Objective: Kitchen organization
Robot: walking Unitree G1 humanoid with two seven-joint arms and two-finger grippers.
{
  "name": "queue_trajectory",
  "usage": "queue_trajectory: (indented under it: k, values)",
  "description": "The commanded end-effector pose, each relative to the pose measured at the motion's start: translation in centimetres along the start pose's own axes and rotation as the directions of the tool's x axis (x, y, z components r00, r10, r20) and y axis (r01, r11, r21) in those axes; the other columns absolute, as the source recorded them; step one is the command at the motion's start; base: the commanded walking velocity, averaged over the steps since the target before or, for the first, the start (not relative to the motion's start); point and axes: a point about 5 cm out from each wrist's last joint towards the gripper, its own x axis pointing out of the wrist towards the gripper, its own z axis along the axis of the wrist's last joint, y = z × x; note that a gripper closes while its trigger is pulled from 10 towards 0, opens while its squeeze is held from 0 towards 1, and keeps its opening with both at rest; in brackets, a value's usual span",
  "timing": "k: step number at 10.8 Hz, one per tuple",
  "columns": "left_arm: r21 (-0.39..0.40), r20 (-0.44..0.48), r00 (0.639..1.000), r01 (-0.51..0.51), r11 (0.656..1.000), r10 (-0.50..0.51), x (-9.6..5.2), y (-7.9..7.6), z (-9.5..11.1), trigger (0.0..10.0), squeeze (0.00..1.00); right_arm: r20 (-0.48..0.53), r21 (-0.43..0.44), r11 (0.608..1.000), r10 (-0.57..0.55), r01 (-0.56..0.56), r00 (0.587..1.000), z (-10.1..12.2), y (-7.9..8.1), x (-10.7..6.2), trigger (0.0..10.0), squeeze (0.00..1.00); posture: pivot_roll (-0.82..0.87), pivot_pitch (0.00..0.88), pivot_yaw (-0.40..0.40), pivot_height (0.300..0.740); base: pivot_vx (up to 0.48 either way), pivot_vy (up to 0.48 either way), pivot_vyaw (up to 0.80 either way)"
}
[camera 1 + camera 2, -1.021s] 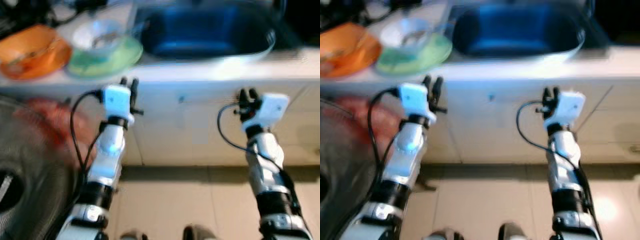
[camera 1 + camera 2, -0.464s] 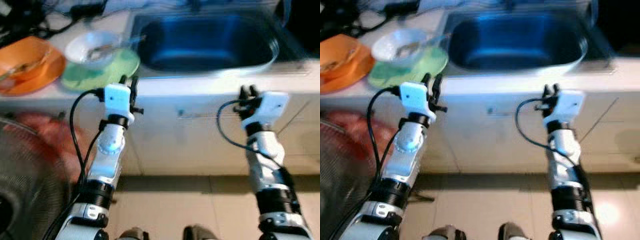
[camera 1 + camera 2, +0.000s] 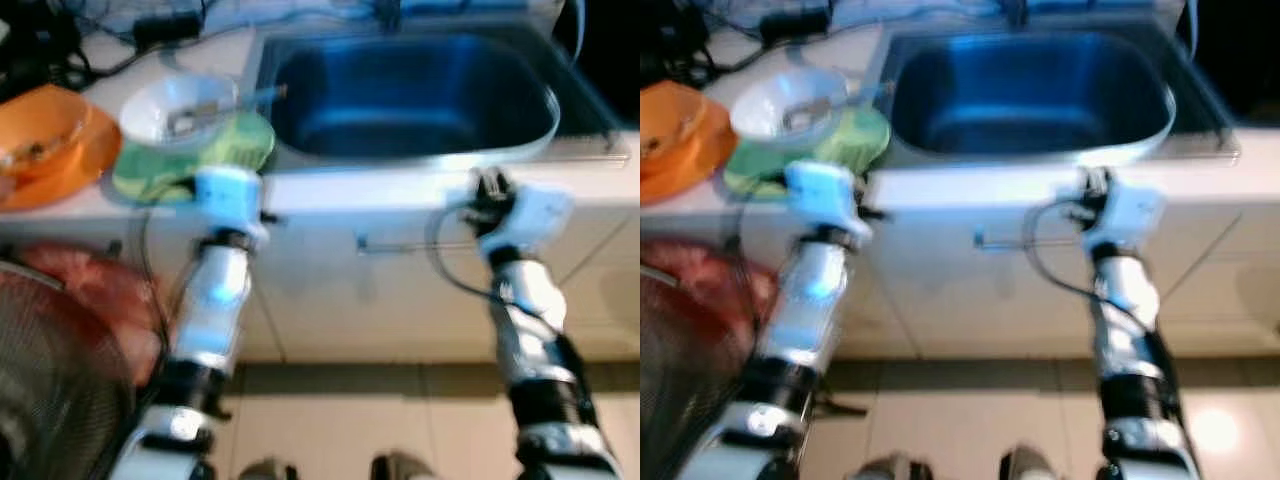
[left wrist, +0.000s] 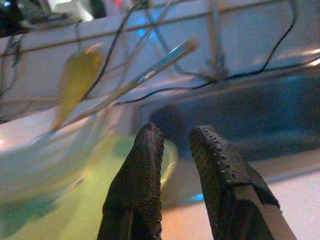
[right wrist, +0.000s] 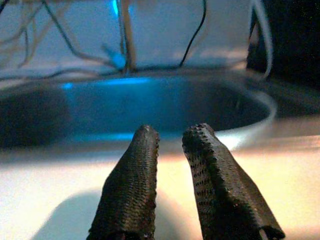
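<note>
Where counter ends, two bowls [image 3: 178, 103] [image 3: 35, 130]

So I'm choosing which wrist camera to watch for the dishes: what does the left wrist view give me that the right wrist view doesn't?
Left wrist view: past the left gripper, a white bowl sits on a green plate, with a long utensil leaning out of the bowl.

Right wrist view: the right gripper points over the bare counter edge, with a dark object at the side, too dim to identify.

Both: the blue-lit sink and loose cables along the wall behind it.
</note>
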Motion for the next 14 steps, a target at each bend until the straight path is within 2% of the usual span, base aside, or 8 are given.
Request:
queue_trajectory:
  k: [1, 6, 8, 12, 14]
  values:
    - [0.021, 0.001, 1.000, -0.023, 1.000, 0.023, -0.1, 1.0, 0.0, 10.0, 0.00, 0.012, 0.021, 1.000, 0.017, -0.017, 1.000, 0.2, 0.7, 0.1, 10.0, 0.00, 0.01, 0.144, 0.064, 0.740, 0.296, 0.000, 0.00]
    - [0.011, 0.000, 1.000, 0.025, 1.000, -0.025, -0.3, -0.2, -0.2, 10.0, 0.00, 0.012, 0.016, 0.999, 0.028, -0.028, 1.000, 0.1, 0.8, 0.1, 10.0, 0.00, 0.01, 0.128, 0.067, 0.740, 0.000, 0.000, 0.00]
    - [0.012, -0.002, 1.000, 0.026, 1.000, -0.026, -0.3, -0.2, -0.2, 10.0, 0.00, 0.015, 0.003, 0.999, 0.044, -0.044, 0.999, 0.2, 1.0, 0.1, 10.0, 0.00, 0.01, 0.130, 0.066, 0.740, 0.000, 0.000, 0.00]
    - [0.014, -0.007, 1.000, 0.022, 1.000, -0.022, -0.4, -0.1, -0.3, 10.0, 0.00, 0.016, -0.008, 0.998, 0.055, -0.054, 0.998, 0.1, 1.2, 0.0, 10.0, 0.00, 0.01, 0.142, 0.062, 0.740, 0.000, 0.000, 0.70]
    - [0.013, -0.008, 1.000, 0.024, 1.000, -0.024, -0.4, -0.2, -0.3, 10.0, 0.00, 0.009, -0.004, 0.999, 0.043, -0.043, 0.999, 0.0, 1.0, 0.0, 10.0, 0.00, 0.01, 0.144, 0.062, 0.740, 0.000, 0.000, 0.00]
